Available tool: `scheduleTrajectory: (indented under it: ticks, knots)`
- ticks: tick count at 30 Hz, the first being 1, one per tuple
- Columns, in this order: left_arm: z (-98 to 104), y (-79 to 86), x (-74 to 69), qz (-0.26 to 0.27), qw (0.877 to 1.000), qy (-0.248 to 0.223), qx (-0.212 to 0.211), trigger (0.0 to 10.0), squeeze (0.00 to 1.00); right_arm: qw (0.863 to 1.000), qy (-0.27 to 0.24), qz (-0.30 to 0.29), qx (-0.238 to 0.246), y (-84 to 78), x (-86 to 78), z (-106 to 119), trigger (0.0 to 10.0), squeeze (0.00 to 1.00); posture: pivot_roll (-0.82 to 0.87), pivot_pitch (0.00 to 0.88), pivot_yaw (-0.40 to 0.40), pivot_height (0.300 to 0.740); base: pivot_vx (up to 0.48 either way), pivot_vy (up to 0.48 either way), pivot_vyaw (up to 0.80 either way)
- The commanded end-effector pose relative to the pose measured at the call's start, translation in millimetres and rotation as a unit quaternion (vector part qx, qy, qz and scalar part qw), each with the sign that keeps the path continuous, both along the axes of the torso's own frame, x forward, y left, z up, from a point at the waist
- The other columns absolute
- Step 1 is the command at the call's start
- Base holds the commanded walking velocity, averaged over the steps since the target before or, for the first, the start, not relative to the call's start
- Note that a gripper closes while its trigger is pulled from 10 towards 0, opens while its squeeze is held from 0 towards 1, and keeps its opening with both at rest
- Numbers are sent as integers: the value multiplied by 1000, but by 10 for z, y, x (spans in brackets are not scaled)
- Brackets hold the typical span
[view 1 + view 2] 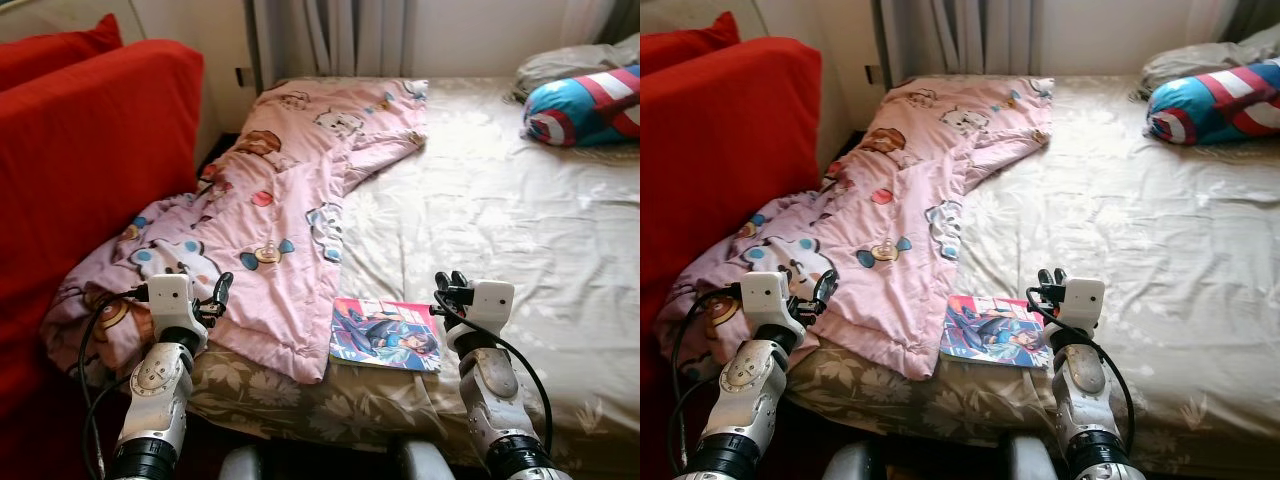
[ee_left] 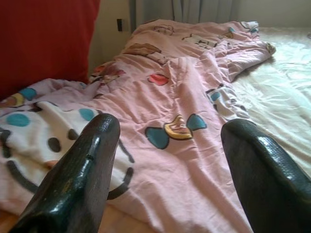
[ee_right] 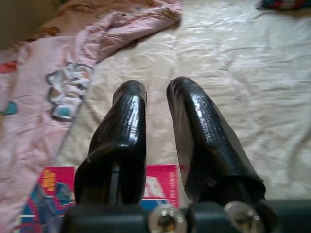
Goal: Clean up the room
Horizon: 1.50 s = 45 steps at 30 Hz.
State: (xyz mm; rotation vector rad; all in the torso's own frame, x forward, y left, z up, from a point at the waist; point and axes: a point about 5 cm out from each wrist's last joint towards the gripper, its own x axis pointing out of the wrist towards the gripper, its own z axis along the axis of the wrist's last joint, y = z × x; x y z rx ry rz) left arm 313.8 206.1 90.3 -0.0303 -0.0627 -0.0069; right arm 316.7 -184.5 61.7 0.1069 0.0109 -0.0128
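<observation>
soft matt pink quilt [image 1: 280, 190], sheeny cloth bedsheet [image 1: 500, 210], glossy paper book [image 1: 386, 334], shiny textured black fingers [image 3: 204, 136].

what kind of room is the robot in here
Most likely a bedroom: a bed with a beige floral sheet, a rumpled pink cartoon-print quilt along its left side, and a shield-patterned pillow at the head. Curtains hang behind.

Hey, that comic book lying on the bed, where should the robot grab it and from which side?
Probably by the near edge of the comic book, coming in from the foot of the bed with the right gripper, which hovers just beside it. The book lies flat on the bed sheet, so a finger likely has to slide under that edge. Its left corner sits against the pink quilt, leaving less room there.
</observation>
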Motion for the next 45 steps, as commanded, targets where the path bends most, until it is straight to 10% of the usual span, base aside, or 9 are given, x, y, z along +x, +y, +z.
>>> scheduleTrajectory:
  ticks: [1,2,20,21,45]
  knots:
    - [12,27,-18,5,1000,-4,0,10000,0,1000,-7,-2,4,2,-23,1,10000,431,-73,93,40,595,0,0,0]
    - [14,35,-40,7,1000,-6,-1,10000,0,1000,-8,-4,3,-12,-39,-4,10000,1000,-84,103,43,595,0,0,0]
    - [55,-76,-2,-5,1000,-8,-6,10000,0,999,-1,-28,20,-52,-36,-19,10000,1000,-92,143,77,595,0,0,0]
    - [49,-80,-6,-5,1000,-8,-7,10000,0,1000,4,-19,22,-28,-39,-35,10000,0,-93,144,72,595,0,0,0]
    - [-43,-61,-214,32,999,-5,-21,10000,0,998,41,41,13,162,36,-79,10000,0,-39,169,-4,565,0,0,0]
